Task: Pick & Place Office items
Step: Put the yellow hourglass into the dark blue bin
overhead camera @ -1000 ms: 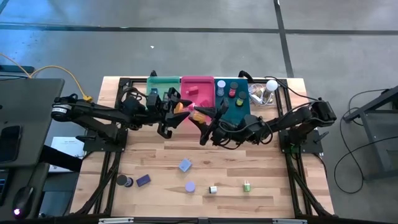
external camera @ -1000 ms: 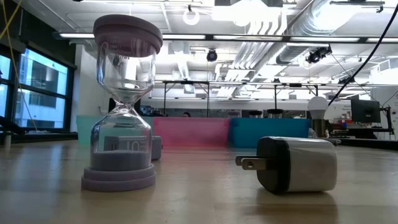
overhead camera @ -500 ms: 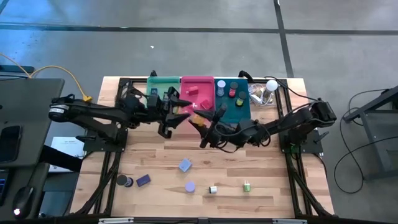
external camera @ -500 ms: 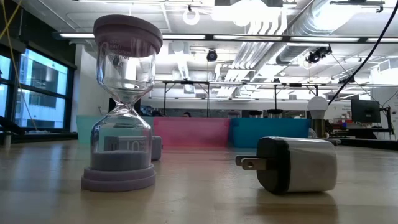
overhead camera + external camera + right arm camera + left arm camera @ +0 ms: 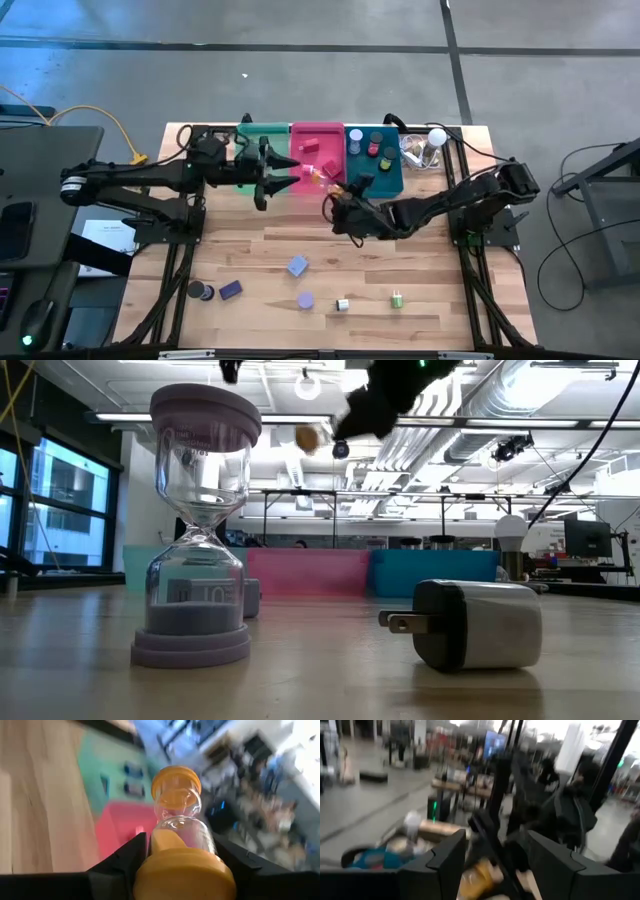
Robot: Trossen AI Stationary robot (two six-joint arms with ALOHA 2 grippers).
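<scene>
The right gripper (image 5: 333,196) is holding an orange hourglass (image 5: 179,827) by its base, its long axis pointing toward the pink bin (image 5: 318,146). The left gripper (image 5: 285,172) is moving half open and empty just beside.

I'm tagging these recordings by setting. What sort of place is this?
Probably a robotics lab in an open industrial workspace: a butcher-block wooden table with black frame rails on a bare concrete floor, exposed ceiling ducts, and rows of workbenches behind.
</scene>
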